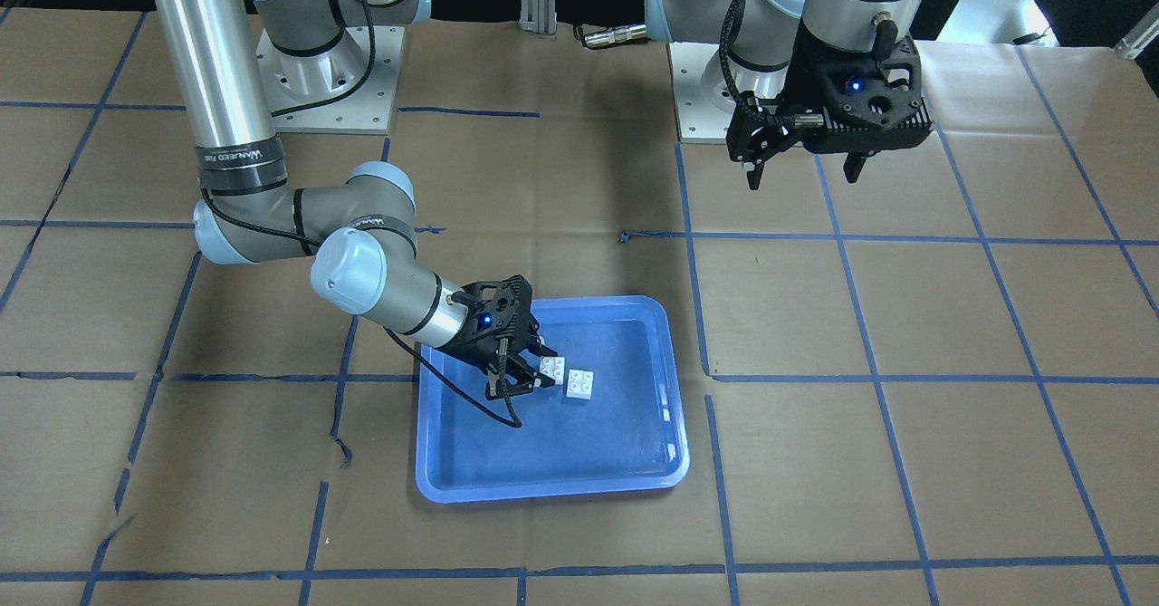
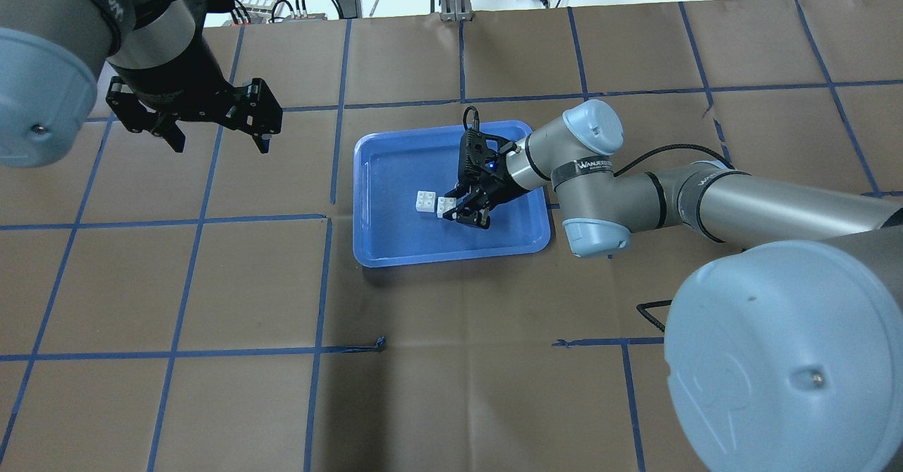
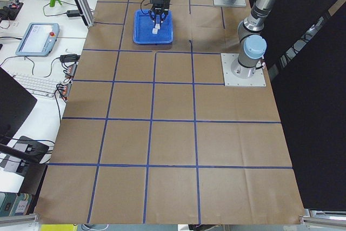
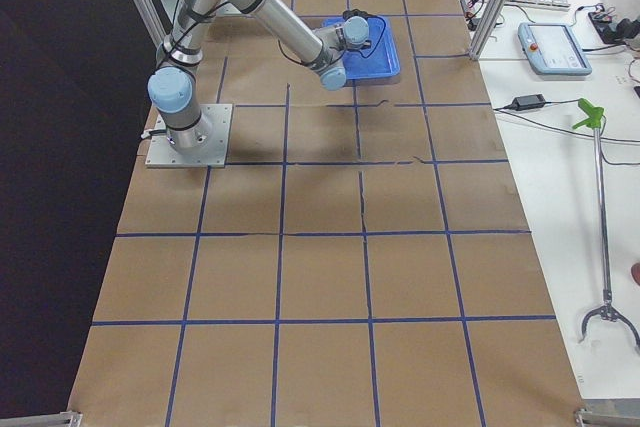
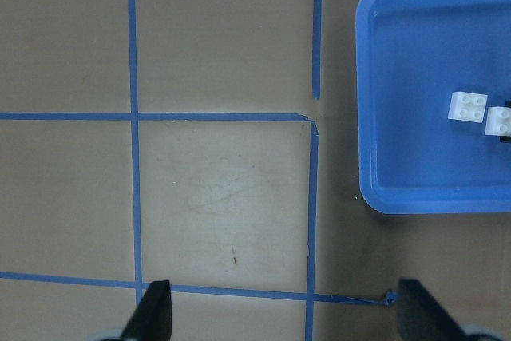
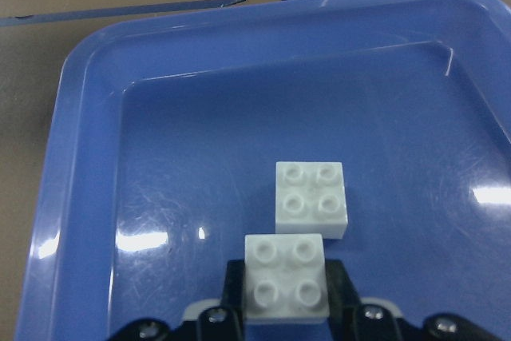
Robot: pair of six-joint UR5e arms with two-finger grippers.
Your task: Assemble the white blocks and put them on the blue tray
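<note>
The right gripper (image 1: pixel 541 373) reaches low into the blue tray (image 1: pixel 552 490). It is closed on one white block (image 6: pixel 285 277), with a black finger (image 6: pixel 231 289) pressed against each side and the four studs facing up. Whether this block rests on the tray floor or is lifted just off it cannot be told. The second white block (image 6: pixel 311 197) lies flat on the tray floor just ahead of the right gripper's fingertips, a little off to one side. It is studs up and very near the held block, and it is not clear whether the two touch. They are not stacked.

The left gripper (image 2: pixel 219 144) hangs above the brown paper-covered counter (image 1: pixel 905 316), well apart from the tray. Its two fingers are spread wide with nothing between them. From its wrist camera, the tray and both blocks sit off to one side, beyond its fingertips.
</note>
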